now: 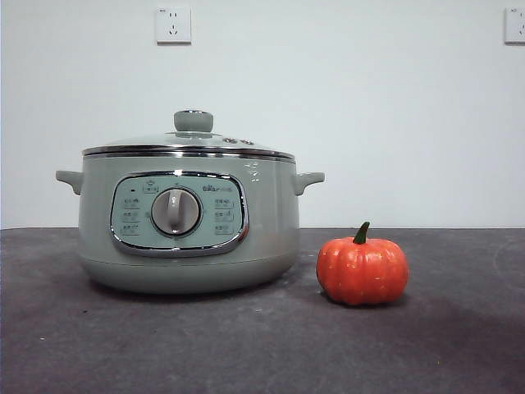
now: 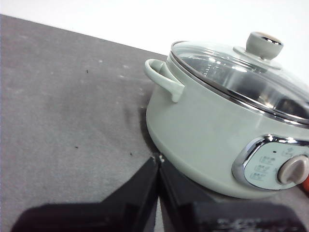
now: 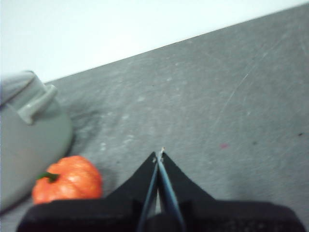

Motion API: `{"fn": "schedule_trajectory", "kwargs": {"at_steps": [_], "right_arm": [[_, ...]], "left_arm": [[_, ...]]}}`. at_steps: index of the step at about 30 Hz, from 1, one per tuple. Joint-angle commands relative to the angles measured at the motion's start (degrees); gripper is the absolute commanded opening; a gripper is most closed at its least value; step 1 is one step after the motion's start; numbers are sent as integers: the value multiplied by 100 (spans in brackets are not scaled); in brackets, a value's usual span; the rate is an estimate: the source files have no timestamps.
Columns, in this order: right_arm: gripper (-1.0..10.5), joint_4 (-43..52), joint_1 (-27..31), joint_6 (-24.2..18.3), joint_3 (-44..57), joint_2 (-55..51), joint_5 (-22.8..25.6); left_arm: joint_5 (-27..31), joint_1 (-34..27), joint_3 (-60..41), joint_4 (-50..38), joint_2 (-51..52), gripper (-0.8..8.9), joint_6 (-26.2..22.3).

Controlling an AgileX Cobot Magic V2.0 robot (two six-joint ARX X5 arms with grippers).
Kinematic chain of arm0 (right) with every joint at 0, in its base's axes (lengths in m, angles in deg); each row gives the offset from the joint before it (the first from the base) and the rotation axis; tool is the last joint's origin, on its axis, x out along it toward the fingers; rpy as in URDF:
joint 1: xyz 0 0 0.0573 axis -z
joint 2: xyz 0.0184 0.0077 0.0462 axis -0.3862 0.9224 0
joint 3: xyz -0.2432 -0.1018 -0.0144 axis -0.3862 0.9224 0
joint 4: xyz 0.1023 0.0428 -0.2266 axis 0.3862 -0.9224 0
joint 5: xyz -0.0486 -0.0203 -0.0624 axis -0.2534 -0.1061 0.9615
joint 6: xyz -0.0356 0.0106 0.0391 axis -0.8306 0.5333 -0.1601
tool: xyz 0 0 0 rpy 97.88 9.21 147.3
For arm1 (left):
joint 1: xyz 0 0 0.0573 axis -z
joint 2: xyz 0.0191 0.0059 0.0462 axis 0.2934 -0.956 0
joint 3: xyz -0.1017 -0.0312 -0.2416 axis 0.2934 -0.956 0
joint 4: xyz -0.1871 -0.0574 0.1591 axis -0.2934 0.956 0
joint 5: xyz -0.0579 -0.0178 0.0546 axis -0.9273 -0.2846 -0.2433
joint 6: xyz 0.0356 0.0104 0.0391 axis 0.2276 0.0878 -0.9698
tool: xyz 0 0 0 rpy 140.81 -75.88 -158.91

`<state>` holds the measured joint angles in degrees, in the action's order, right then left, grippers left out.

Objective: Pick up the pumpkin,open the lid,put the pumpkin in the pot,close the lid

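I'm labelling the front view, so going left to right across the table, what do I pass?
The pot with the lid on it, then the pumpkin.

Plain white wall (image 1: 344, 107), two white sockets (image 1: 173, 25) up high — dark grey tabletop (image 1: 246, 345), evenly lit

In the right wrist view the pot (image 3: 29, 145) is blurred and cut off at the frame's left edge. In the left wrist view its control panel (image 2: 275, 164) runs off the right edge. In the front view the panel's small labels cannot be read.
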<state>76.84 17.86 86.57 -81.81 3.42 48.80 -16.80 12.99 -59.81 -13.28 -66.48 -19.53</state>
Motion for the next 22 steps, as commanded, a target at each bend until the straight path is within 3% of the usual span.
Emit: {"fn": "schedule_trajectory", "kwargs": {"at_steps": [1, 6, 12, 15, 22], "right_arm": [[-12, 0, -9, 540, -90, 42, -328], [-12, -105, -13, 684, -481, 284, -507], [-12, -625, -13, 601, -1300, 876, -802], [-12, -992, -15, 361, -1847, 1300, -1097], [-12, -2243, -17, -610, -3283, 2465, -1917]], "left_arm": [[-55, -13, 114, 225, 15, -7, 278], [-68, -13, 680, 911, -57, -7, 269], [-278, -13, 1405, 1110, -413, -7, 260], [-503, -13, 1845, 1416, -741, -7, 173], [-1235, -11, 2949, 2319, -1626, -7, -719]]}}
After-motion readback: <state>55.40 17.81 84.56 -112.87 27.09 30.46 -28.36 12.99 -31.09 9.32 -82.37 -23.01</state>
